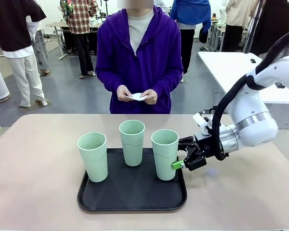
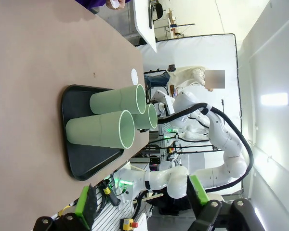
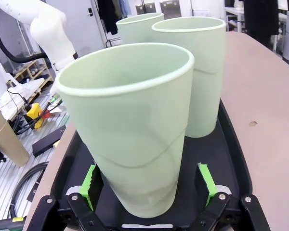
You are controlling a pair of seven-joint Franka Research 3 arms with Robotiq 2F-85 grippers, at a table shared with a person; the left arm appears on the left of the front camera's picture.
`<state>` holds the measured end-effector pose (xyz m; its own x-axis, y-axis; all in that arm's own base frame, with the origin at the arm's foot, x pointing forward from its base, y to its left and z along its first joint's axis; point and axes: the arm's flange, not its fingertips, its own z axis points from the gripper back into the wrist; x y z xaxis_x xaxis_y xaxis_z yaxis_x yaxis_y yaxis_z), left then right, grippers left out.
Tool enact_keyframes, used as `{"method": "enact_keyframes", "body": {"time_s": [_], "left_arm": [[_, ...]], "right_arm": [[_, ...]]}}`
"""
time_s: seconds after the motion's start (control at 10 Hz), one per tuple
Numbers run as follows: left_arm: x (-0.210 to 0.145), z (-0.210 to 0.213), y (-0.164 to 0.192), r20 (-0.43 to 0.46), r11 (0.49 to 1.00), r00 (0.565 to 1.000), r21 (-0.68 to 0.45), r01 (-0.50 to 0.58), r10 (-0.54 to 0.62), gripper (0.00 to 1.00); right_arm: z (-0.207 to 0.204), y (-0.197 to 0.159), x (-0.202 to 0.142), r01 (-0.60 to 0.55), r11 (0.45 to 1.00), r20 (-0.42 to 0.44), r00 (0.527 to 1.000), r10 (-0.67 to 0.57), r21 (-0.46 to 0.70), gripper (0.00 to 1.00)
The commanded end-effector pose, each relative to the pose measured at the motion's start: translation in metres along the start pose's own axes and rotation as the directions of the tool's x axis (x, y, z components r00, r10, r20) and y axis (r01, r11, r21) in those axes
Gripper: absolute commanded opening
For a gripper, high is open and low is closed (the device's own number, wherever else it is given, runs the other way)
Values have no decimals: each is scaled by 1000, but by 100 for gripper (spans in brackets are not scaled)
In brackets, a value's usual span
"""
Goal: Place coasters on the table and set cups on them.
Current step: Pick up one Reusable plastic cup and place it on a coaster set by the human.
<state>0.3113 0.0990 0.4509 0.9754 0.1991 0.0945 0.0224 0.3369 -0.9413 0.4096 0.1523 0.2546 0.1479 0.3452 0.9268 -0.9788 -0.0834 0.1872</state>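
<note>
Three pale green cups stand upright on a black tray (image 1: 130, 198), which lies on the beige bench (image 1: 241, 192) near the middle of its robot-side edge. The left cup (image 1: 93, 156) stands by the tray's left edge, the middle cup (image 1: 132, 143) by the tray's far edge, and the right cup (image 1: 165, 154) by the tray's right edge. The three stand near one another without touching

The right gripper (image 1: 181, 155) comes in level from the bench's right side and straddles the lower half of the right cup. Its jaws are spread apart, with one green pad (image 3: 90, 186) on each side of the cup wall. In the right wrist view a narrow gap shows between the cup and at least one pad, so the cup is bracketed but not clamped, and its base sits flat on the tray

The left gripper (image 2: 142, 199) hangs off the tray's left side, well apart from the cups, with its jaws wide apart and nothing between them. From its wrist camera the tray and all three cups show across bare bench

One coaster lies on the bench; the others are off it: a person (image 1: 138, 53) in a purple hooded top stands at the far edge and holds them as a small white bundle at waist height. How many are in the bundle cannot be told
</note>
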Motion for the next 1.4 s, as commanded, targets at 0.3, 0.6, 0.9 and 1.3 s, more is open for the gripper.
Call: {"method": "enact_keyframes", "body": {"time_s": [0.3, 0.6, 0.9, 1.3], "left_arm": [[0, 2, 1, 4, 1000, 1000, -17, 13, -13, 100], [0, 2, 1, 4, 1000, 1000, -17, 13, -13, 100], [0, 2, 1, 4, 1000, 1000, -17, 13, -13, 100], [0, 2, 1, 4, 1000, 1000, -17, 13, -13, 100]], "right_arm": [[-34, -14, 8, -8, 996, -4, 1000, 8, 89, 100], [-40, -22, 6, -7, 992, 17, 1000, 5, 126, 100], [-38, -23, 6, -3, 988, 22, 1000, -1, 153, 0], [-18, -3, 31, 49, 995, 45, 998, -54, 92, 0]]}}
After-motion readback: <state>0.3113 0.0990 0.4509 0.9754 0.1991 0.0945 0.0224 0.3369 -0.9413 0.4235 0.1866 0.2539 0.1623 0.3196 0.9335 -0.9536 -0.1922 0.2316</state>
